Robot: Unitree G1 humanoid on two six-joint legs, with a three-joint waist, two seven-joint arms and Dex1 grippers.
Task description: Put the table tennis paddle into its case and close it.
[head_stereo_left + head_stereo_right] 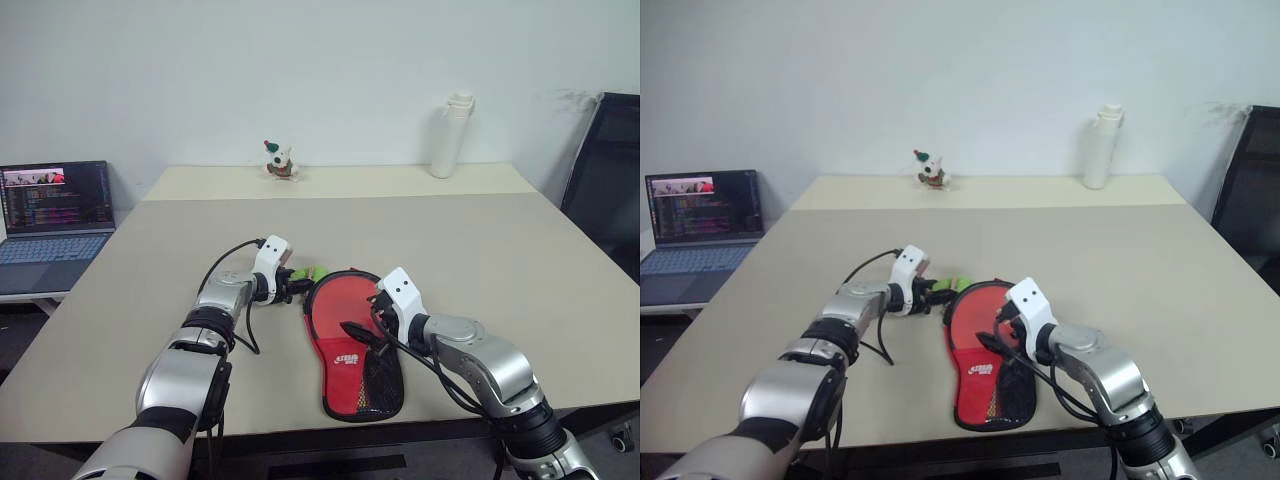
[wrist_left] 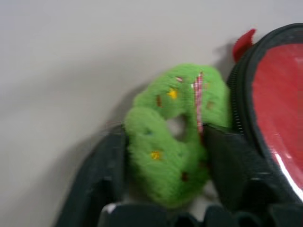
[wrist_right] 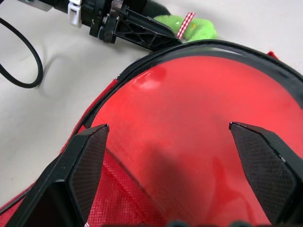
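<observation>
Red filled the middle of what we saw: the case [image 1: 352,345] lay flat near the front edge of the beige table [image 1: 500,260], its black-trimmed round end pointing away and its narrow mesh-pocket end with a small logo toward the front edge. The glossy red face of the paddle [image 3: 199,123] lay within the black rim of the case's round end; we could not tell whether the zip was open or drawn. Our right gripper [image 3: 177,156] hovered over that red face with its fingers spread wide, holding nothing. Our left gripper [image 2: 165,142] sat just beside the case's far left rim, its two fingers on either side of a fuzzy green plush ring [image 2: 173,127] and pressing its flanks. Farther back stood a small toy figure [image 1: 279,160] and a white bottle [image 1: 452,135]; a laptop [image 1: 50,225] sat off to the left.
</observation>
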